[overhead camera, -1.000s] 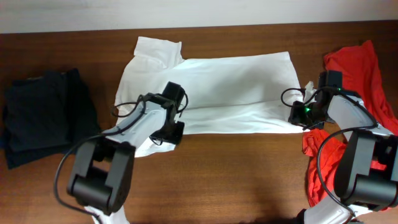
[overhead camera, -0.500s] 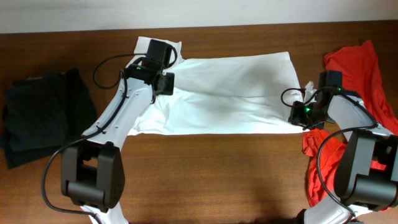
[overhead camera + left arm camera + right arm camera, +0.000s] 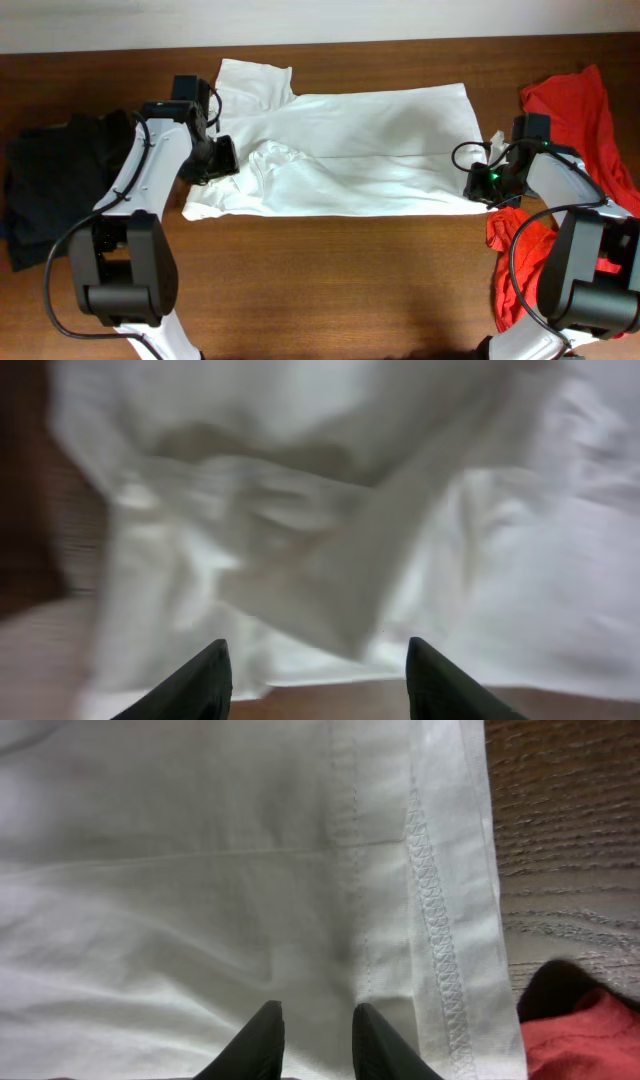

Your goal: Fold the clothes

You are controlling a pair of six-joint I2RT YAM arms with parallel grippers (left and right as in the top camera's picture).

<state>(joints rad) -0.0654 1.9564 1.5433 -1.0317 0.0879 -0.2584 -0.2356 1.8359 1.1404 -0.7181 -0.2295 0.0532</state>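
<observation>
A white shirt (image 3: 380,140) lies spread across the middle of the wooden table, collar at the far left, with a bunched fold near its left part. My left gripper (image 3: 222,160) hovers at the shirt's left edge. In the left wrist view its jaws (image 3: 317,647) are wide open and empty above the rumpled white cloth (image 3: 330,490). My right gripper (image 3: 478,185) sits on the shirt's lower right corner. In the right wrist view its jaws (image 3: 315,1012) are partly open, resting over the flat cloth (image 3: 200,870) beside the stitched hem.
A pile of dark clothing (image 3: 70,180) lies at the table's left end. Red garments lie at the right: one at the back (image 3: 570,100), one nearer the front (image 3: 520,260), whose edge shows in the right wrist view (image 3: 590,1040). Bare wood (image 3: 350,290) runs along the front.
My left arm swept from the shirt's lower left edge up to the collar, then out to the left edge, leaving the left part folded inward. The right arm has not moved.
</observation>
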